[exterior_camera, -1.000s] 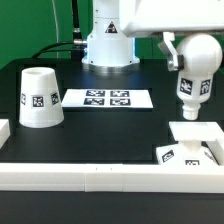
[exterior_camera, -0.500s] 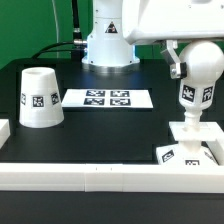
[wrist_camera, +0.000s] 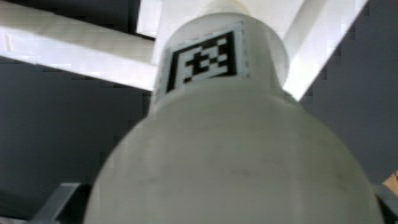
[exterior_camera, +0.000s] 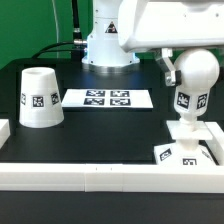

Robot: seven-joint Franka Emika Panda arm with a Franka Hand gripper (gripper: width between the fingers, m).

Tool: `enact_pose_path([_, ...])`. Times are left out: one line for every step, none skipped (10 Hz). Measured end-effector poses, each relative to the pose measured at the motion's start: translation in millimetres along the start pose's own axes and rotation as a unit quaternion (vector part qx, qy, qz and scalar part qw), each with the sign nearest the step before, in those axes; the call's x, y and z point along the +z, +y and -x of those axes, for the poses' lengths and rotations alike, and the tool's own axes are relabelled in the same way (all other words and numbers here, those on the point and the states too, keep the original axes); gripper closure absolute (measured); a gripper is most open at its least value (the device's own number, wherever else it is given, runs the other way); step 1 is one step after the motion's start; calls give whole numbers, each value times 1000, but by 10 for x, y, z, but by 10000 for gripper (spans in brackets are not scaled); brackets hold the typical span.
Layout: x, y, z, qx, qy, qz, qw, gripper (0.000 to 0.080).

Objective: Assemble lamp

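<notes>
**Exterior view.** The bulb [exterior_camera: 192,85] is seen nearly upright directly above the base [exterior_camera: 195,142]. Its round head is uppermost and its narrow neck points almost straight down. The neck's tip is seen at, or just inside, the raised middle of the base; whether it is seated cannot be told. The bulb's long axis leans a little, head to the right, with the neck in line with the base's middle. This is the relation on which the coming move is judged to turn: a downward press or a twist about that axis.

The jaws are taken to be closed on the bulb's head, from above. One dark finger [exterior_camera: 168,68] is made out on the side of the head toward the exterior view's left, and the other is hidden.

The shade [exterior_camera: 40,97] is set mouth-down on the bench [exterior_camera: 100,135]. It is well apart from the base toward the exterior view's left, with the marker board [exterior_camera: 108,98] lying between them. A white rail [exterior_camera: 100,173] is laid along the bench edge just in front of the base.

**Wrist view.** The picture is almost filled by the bulb [wrist_camera: 205,140], seen lengthwise from its broad head down to the tagged neck [wrist_camera: 205,58]. This agrees with a grip held along the camera's line. White surfaces are glimpsed past the neck, but the base cannot be singled out with certainty. Of the jaws only a grey edge is caught, so their hold is inferred rather than shown. No tilt away from the base can be detected in this view.
</notes>
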State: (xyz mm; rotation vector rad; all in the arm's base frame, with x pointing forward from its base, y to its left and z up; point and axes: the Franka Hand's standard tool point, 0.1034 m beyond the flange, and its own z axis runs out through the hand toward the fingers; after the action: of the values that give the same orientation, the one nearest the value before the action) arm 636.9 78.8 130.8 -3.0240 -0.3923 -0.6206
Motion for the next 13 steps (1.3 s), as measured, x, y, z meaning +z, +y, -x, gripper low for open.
enact_pose_path([29, -10, 18, 0, -2, -1, 1000, 223])
enact_pose_path([55, -20, 28, -1, -4, -1, 1000, 223])
enact_pose_path([75, -33, 45, -1, -6, -2, 1000, 223])
enact_pose_path([106, -58, 80, -2, -8, -3, 1000, 223])
enact_pose_path([104, -61, 74, -3, 0, -1, 1000, 223])
enact_pose_path([105, -85, 71, -5, 13, 1, 1000, 223])
enact_pose_path([104, -103, 64, -6, 23, 2, 1000, 223])
enact_pose_path([104, -106, 60, -6, 28, 3, 1000, 211])
enact_pose_path([107, -105, 65, -6, 26, 3, 1000, 211])
enact_pose_path([109, -106, 67, -6, 26, 3, 1000, 123])
enact_pose_path([110, -106, 68, -6, 26, 3, 1000, 123])
enact_pose_path([102, -106, 64, -6, 26, 3, 1000, 104])
enact_pose_path([70, -103, 46, -7, 28, 3, 1000, 101])
